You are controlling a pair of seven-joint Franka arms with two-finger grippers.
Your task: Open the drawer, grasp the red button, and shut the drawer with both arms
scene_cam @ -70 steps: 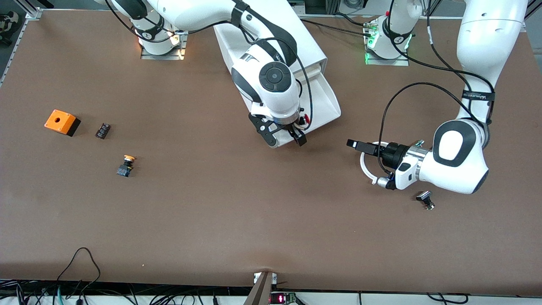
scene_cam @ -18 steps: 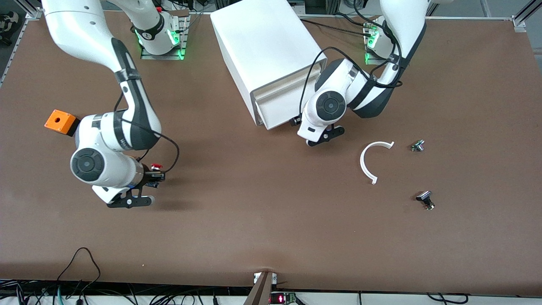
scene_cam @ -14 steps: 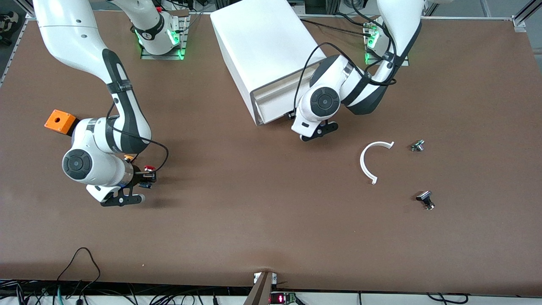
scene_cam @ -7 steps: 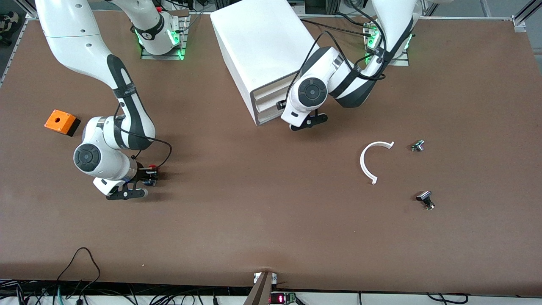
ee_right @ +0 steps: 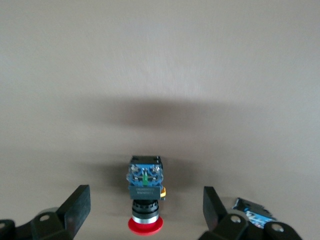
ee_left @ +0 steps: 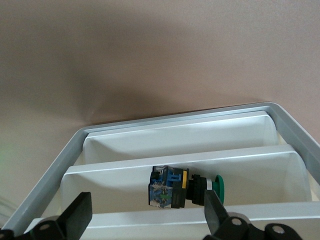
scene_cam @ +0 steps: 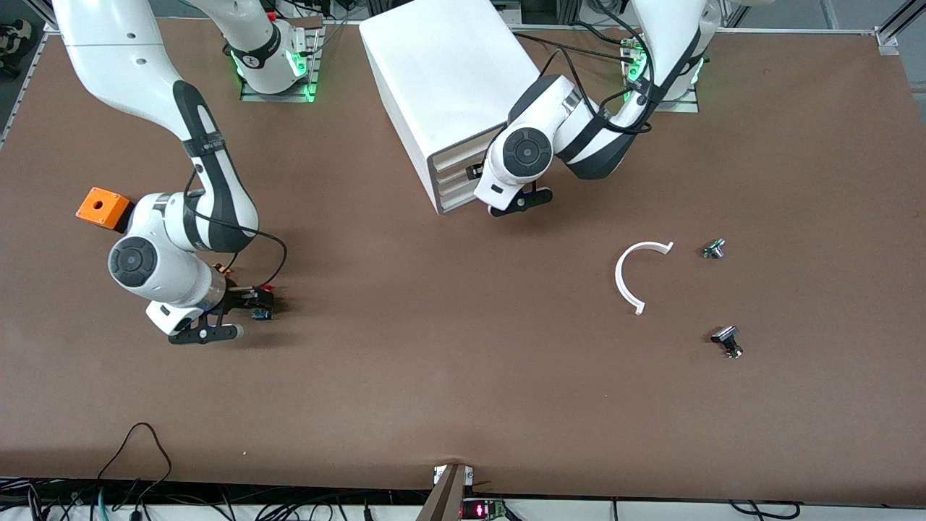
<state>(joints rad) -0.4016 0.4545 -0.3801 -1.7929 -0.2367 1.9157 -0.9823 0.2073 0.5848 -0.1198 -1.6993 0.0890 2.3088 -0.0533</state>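
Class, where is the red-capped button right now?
The red-capped button lies on the table below the right gripper's open fingers, toward the right arm's end, nearer the front camera than the orange box.

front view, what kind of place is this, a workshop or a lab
Most likely a robotics lab bench: two white arms bolted to a brown table, aluminium framing at its corners, loose cables along the edge, and test parts such as a white drawer cabinet and a red button.

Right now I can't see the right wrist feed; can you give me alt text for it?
The red-capped button lies on the bare brown table, centred below the open fingers of the right pincer, which do not touch it. A second small blue-and-black part lies beside one finger.
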